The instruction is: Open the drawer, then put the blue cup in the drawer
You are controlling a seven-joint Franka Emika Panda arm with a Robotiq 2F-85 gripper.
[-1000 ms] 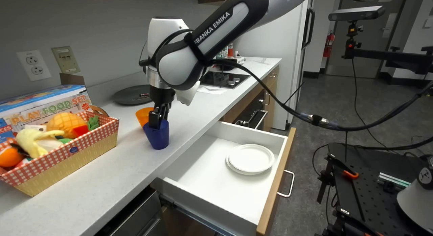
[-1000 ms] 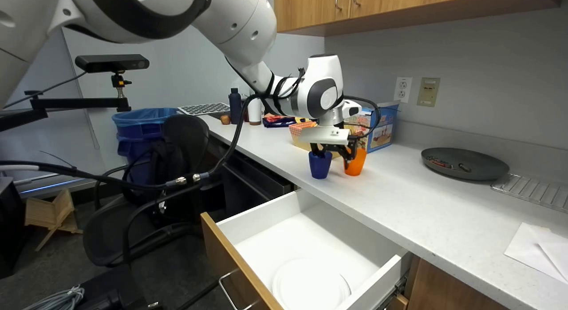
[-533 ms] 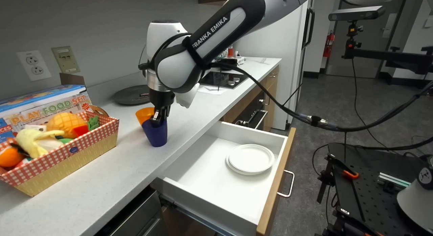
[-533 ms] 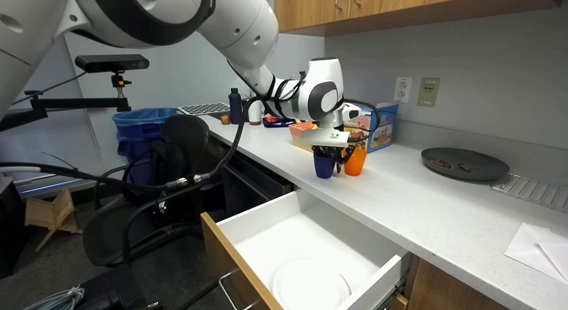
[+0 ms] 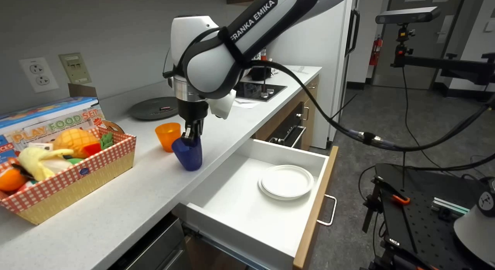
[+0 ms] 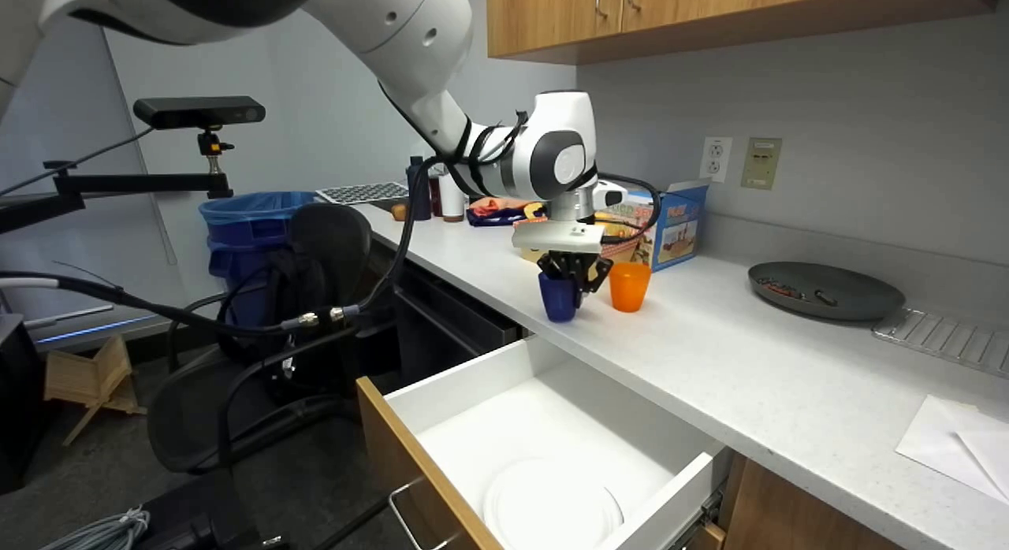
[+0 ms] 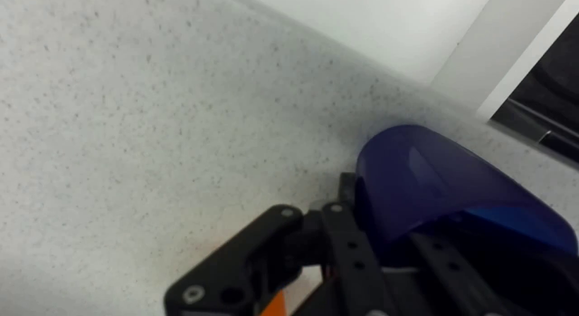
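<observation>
- The small, tapered, deep-blue plastic cup [image 5: 188, 158] is standing on, or hanging just over, the pale speckled tabletop [image 6: 749, 369], near its front edge; from where I'm standing, I'm not managing to tell whether the base is touching.
- The black two-fingered tool [image 6: 574, 288] is pinching the cup by its wall, one finger sitting inside, one pressing outside. With only one side being held, the smooth plastic could be swivelling or slipping loose.
- The tapered orange plastic cup [image 6: 630, 288] is standing near, apart from the blue one; a swing that way could be knocking it over.
- The tabletop's front edge is lying between the blue cup and its goal; if a carry is running too low, the base could be catching there and twisting free.
- The wide, shallow drawer with a light brown wood front and white interior [image 5: 247, 216] is already standing open below. Letting go too high could be sending the cup rolling.
- The round white plates [image 5: 287, 181] are lying toward the drawer's front; a cup landing on their rim could be tipping.
</observation>
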